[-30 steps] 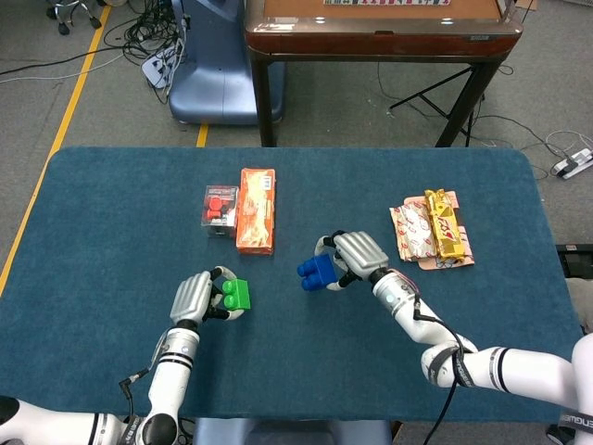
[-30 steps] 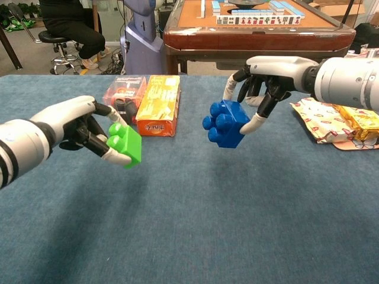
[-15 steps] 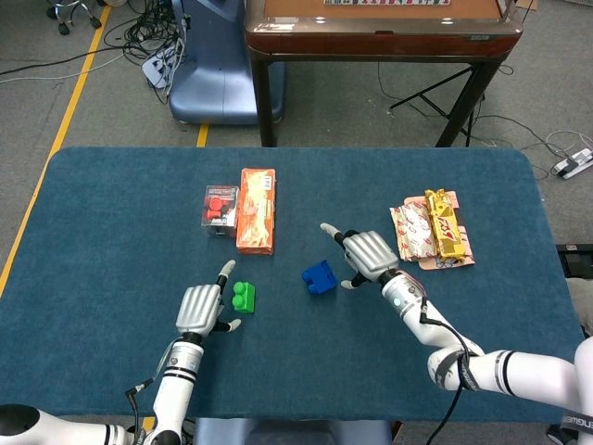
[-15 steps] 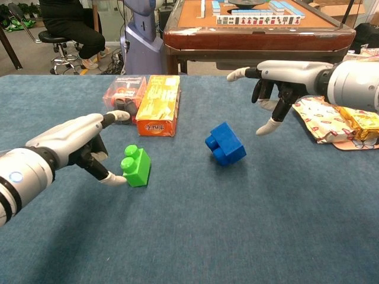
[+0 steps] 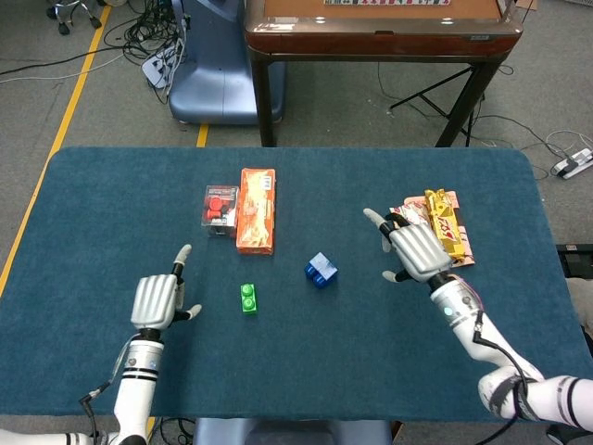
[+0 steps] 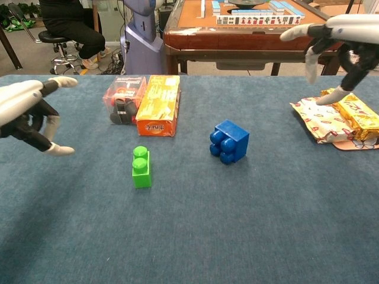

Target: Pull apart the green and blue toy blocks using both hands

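Here a blue cloth table (image 5: 111, 232) stands on grey floor (image 5: 352, 102).

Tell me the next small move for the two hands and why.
Probably none beyond drawing both arms back to rest. The green block and blue block lie apart on the table, so the pull looks done; the left hand and right hand are open, holding nothing, well clear of the blocks.
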